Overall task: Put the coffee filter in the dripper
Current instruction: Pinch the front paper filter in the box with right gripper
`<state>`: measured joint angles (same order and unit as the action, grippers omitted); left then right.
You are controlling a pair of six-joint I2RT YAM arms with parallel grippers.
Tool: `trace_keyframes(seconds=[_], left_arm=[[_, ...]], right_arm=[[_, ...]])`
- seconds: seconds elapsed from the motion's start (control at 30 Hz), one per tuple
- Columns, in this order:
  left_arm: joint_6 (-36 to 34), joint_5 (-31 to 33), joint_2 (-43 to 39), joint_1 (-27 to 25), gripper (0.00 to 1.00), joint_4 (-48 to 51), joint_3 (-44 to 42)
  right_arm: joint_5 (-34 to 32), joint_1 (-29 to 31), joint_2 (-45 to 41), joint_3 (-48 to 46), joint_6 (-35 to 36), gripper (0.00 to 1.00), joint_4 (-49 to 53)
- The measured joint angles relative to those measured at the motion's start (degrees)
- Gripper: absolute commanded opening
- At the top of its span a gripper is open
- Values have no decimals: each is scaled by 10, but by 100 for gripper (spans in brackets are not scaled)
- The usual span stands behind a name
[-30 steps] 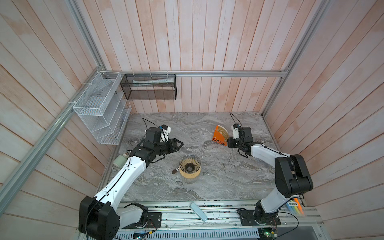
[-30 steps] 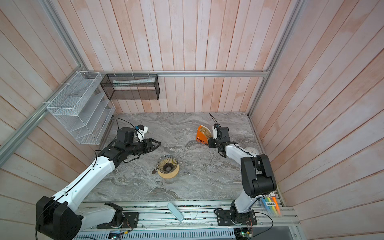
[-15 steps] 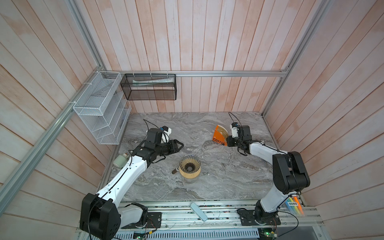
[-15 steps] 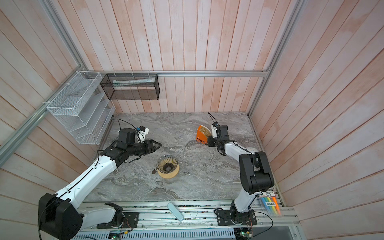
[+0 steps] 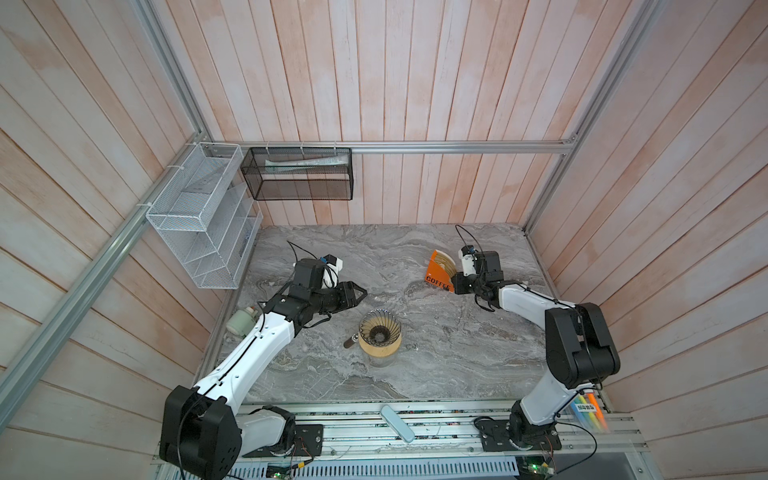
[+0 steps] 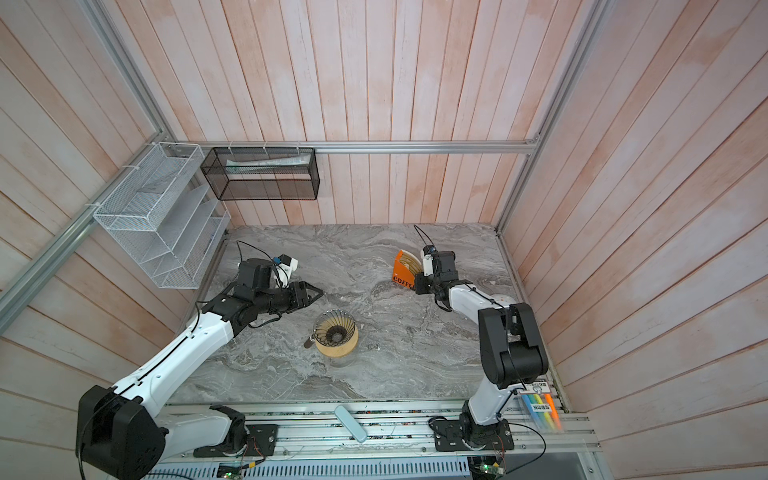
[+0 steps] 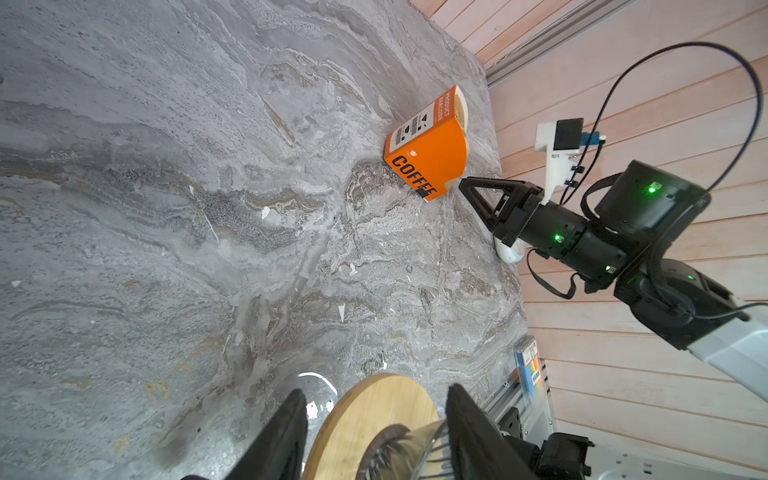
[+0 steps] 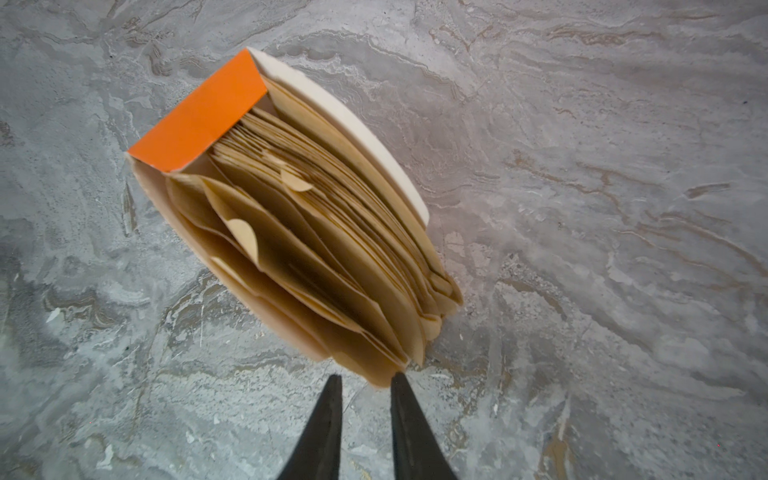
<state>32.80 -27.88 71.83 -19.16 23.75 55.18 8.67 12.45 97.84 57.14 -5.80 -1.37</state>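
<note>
Right pincer (image 8: 366,377) narrowly parted beside coffee filters (image 8: 316,257) | left pincer (image 7: 376,390) spread, empty

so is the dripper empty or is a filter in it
Empty: the dripper shows bare swirling ribs in both top views, no tan paper inside.

We note bare tabletop (image 5: 419,309) between dripper (image 5: 380,331) and orange stand (image 5: 437,274); right gripper (image 8: 365,377) stands just at the stand's mouth.
</note>
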Motion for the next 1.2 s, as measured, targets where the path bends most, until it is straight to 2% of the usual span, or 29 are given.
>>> trace_keyframes(seconds=[0.8,1.0,1.2], left_arm=[[0,-2,0,0,56,-2,0],[0,-2,0,0,56,-2,0],[0,-2,0,0,56,-2,0]], right_arm=[[-14,11,37,35,20,25,13],[-13,11,44,35,27,22,14],[-13,11,46,35,30,11,14]])
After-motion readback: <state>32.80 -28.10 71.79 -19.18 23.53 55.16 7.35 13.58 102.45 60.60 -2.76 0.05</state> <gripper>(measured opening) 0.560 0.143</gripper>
